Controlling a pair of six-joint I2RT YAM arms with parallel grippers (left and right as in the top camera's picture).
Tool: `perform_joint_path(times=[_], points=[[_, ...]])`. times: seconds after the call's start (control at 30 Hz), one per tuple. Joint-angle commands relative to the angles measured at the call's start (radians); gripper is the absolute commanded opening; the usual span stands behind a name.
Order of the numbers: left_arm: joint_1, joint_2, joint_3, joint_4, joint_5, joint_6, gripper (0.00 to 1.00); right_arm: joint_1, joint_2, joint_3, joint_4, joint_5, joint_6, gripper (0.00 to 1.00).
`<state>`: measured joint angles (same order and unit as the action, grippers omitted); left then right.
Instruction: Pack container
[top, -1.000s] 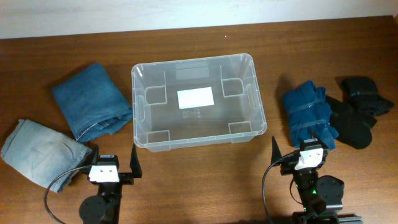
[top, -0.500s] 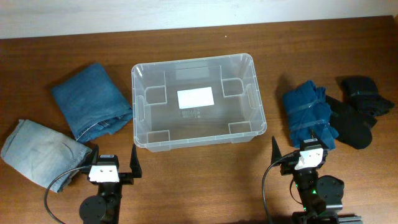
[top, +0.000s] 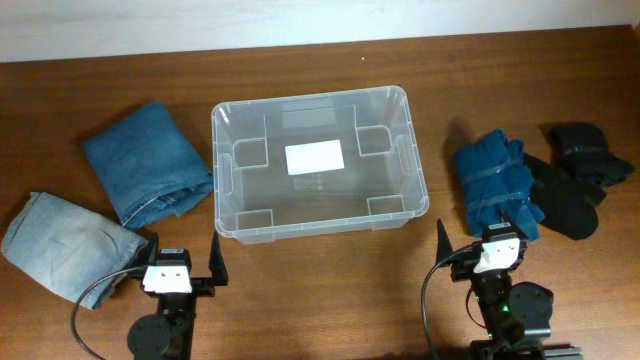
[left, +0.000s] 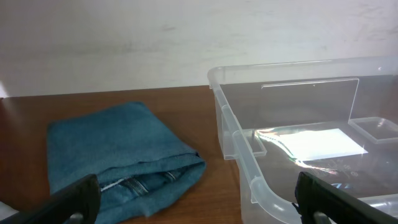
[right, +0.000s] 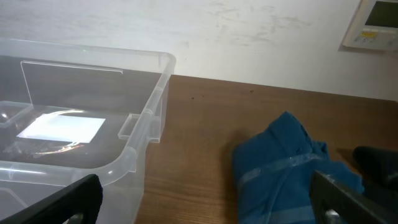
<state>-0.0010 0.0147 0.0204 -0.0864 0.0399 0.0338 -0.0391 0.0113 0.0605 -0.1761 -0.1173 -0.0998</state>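
A: And your fingers?
B: My left gripper (left: 199, 208) and right gripper (right: 211, 205) rest near me, both spread wide, holding nothing, ready to pick; beyond, the container (top: 310, 97) stands empty at the centre; I think the jeans (top: 145, 160) on the left and the blue garment (top: 495, 185) on the right lie there for easy reach.

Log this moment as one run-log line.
container: empty | left gripper: open, empty | right gripper: open, empty | outside: dark jeans, light jeans, blue garment, black garment | packed: none
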Motion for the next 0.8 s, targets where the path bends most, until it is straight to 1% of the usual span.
perform_joint_path(times=[0.0,0.3,0.33,0.37,0.47,0.53,0.63,0.77], points=[[-0.002,-0.010,-0.006,-0.001,-0.011,-0.003,0.99,0.006,-0.006,-0.008,0.001,-0.006,0.011,0.98],[-0.002,-0.010,-0.006,-0.001,-0.011,-0.011,0.99,0.006,-0.006,-0.008,0.001,-0.006,0.016,0.98],[-0.002,-0.010,-0.006,-0.001,-0.011,-0.033,1.00,0.006,-0.006,-0.008,0.002,-0.005,0.034,0.98],[-0.002,-0.010,-0.002,-0.006,-0.010,-0.104,0.99,0.006,-0.005,-0.003,0.005,-0.002,0.078,0.98],[-0.002,0.002,0.048,-0.006,-0.010,-0.208,0.99,0.006,0.006,0.043,-0.009,-0.002,0.132,0.98],[-0.002,0.033,0.116,-0.023,-0.011,-0.208,0.99,0.003,0.032,0.094,-0.024,0.008,0.140,0.98],[0.004,0.130,0.233,-0.077,-0.011,-0.197,0.99,-0.011,0.132,0.203,-0.061,0.052,0.157,0.98],[0.005,0.367,0.422,-0.175,-0.011,-0.196,0.99,-0.055,0.389,0.418,-0.150,0.059,0.157,0.98]])
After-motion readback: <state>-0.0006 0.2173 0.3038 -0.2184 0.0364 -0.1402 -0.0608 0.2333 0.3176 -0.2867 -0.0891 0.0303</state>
